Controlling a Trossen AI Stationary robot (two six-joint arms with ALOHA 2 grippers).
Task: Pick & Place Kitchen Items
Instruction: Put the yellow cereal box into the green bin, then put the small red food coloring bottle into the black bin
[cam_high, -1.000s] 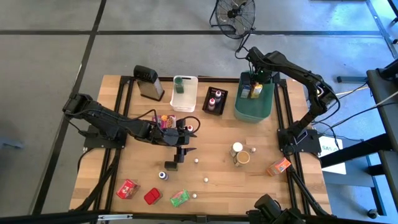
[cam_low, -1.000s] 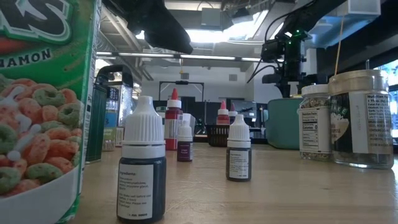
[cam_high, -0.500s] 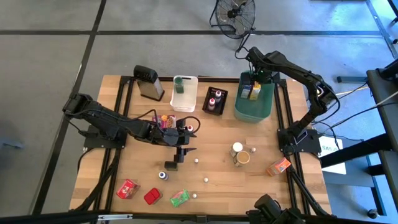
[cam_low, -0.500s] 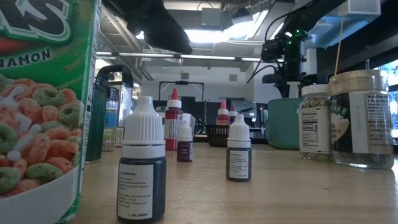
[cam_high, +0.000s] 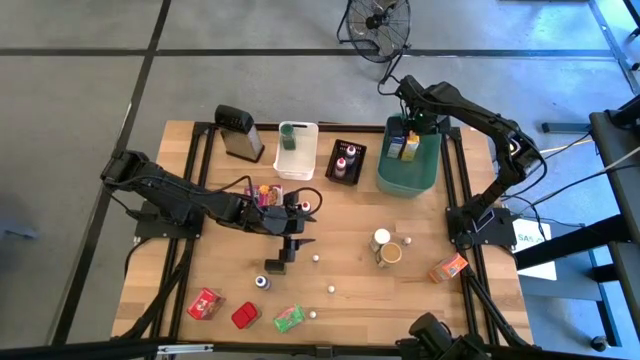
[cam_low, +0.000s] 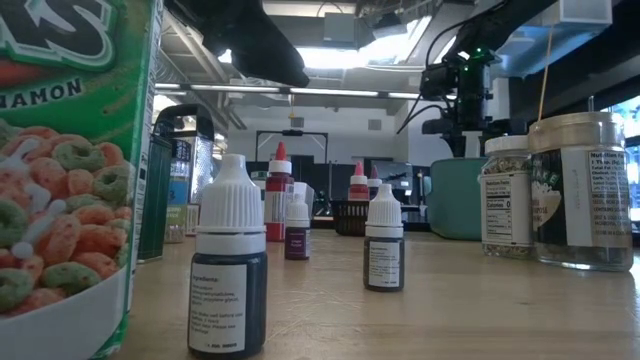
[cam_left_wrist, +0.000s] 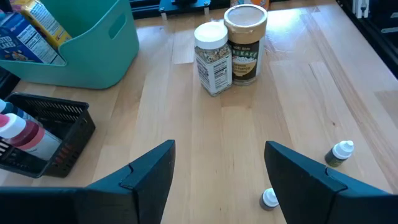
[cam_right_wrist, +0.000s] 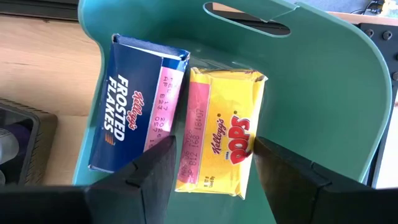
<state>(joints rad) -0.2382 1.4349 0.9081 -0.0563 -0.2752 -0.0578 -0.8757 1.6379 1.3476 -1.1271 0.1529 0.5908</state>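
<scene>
Directly below the right gripper lies the yellow packet, inside the teal bin at the table's far right corner. It is just beside the blue packet, which lies on its side toward the table's middle. The yellow packet's long axis runs along the gripper's line of sight, so the two fingers stand either side of its narrow width. The jaws are apart and touch neither packet. It is a small cereal box, yellow with a pink side panel and red "Pops" lettering, its corners crumpled and dented. By the look of it the packet is set down and let go, so the next move is likely a straight lift out of the bin, keeping clear of its walls. The right arm is much the nearer. The left gripper hangs over the table's middle with its fingers apart and empty, facing two jars well away from the bin.
</scene>
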